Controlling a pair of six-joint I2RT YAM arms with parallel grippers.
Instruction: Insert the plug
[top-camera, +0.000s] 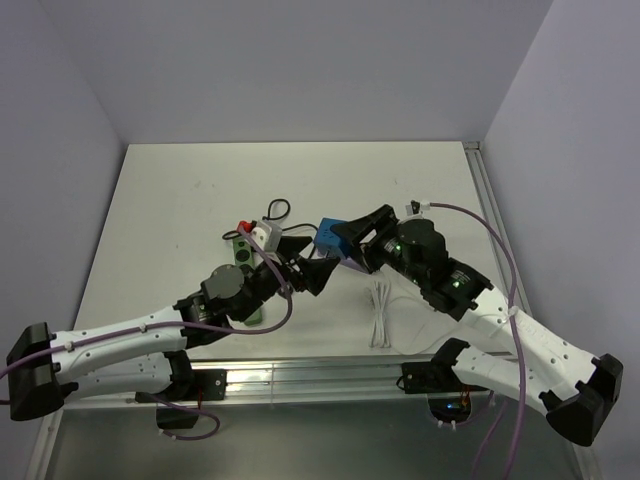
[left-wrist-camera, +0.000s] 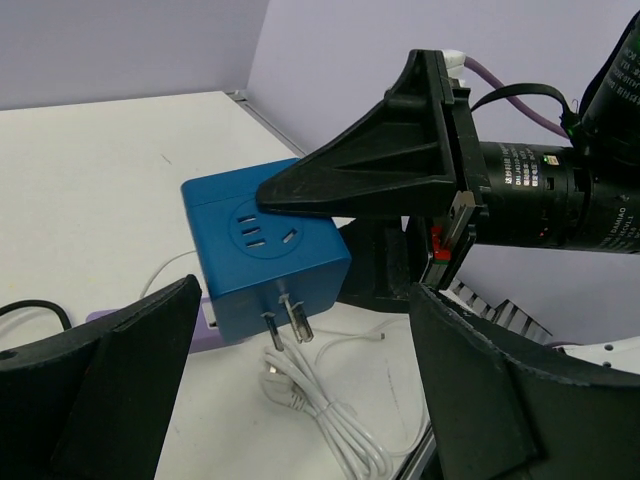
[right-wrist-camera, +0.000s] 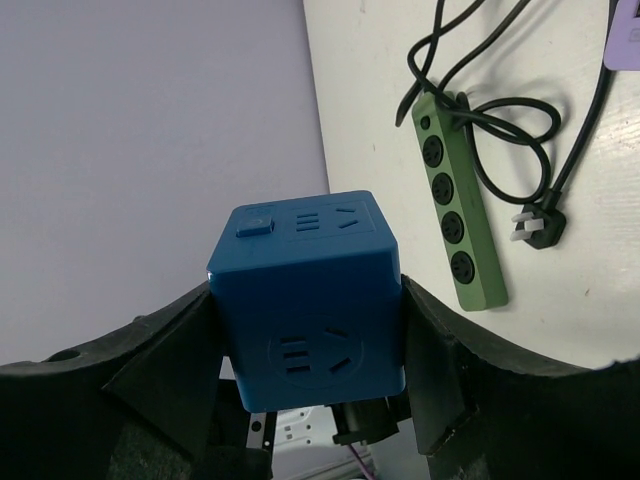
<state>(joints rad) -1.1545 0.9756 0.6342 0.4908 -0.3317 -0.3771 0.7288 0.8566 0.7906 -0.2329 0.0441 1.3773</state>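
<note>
The right jaws clamp the plug (right-wrist-camera: 310, 300) on two opposite sides and hold it in the air above the counter (top-camera: 180, 200), at the middle of the overhead view. Its three flat prongs (left-wrist-camera: 298, 320) jut from the lower face. The left jaws stand wide open with nothing between them, just lower left of the plug and apart from it. The green power strip (right-wrist-camera: 460, 220) lies flat at the right of the right wrist view, with a black cord (right-wrist-camera: 545, 230) looped beside it. In the overhead view it seems mostly hidden under the left arm.
</note>
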